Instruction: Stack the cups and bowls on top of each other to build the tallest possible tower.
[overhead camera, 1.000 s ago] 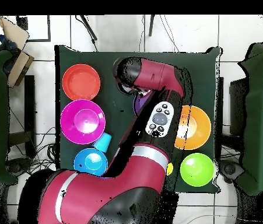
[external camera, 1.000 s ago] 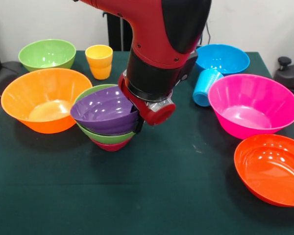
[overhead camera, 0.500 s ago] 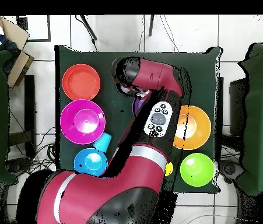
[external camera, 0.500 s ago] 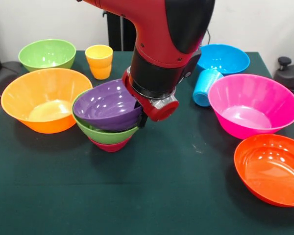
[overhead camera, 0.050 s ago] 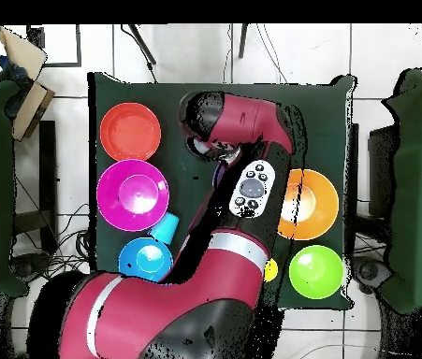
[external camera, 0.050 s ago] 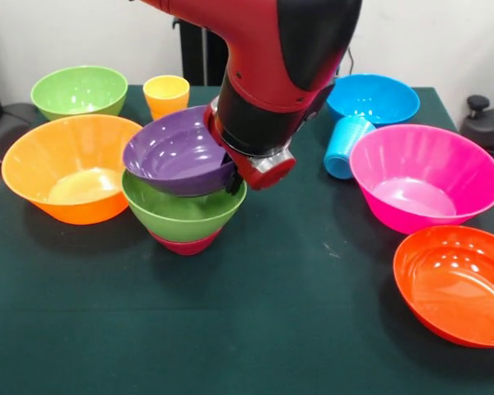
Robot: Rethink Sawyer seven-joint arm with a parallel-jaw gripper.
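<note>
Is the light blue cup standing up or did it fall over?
Fallen over. The blue cup lies on its side between the blue bowl and the pink bowl, its round end facing the front camera.

You're in a robot lab or test room: the red and black arm (external camera, 0.050 s ago: 272, 74) works over a table with a dark green cloth (external camera, 0.050 s ago: 255, 329), set on a pale tiled floor (overhead camera, 0.050 s ago: 65, 150) with loose cables (overhead camera, 0.050 s ago: 60, 248), plain white wall (external camera, 0.050 s ago: 445, 41) behind, cardboard boxes (overhead camera, 0.050 s ago: 22, 65) beside.
</note>
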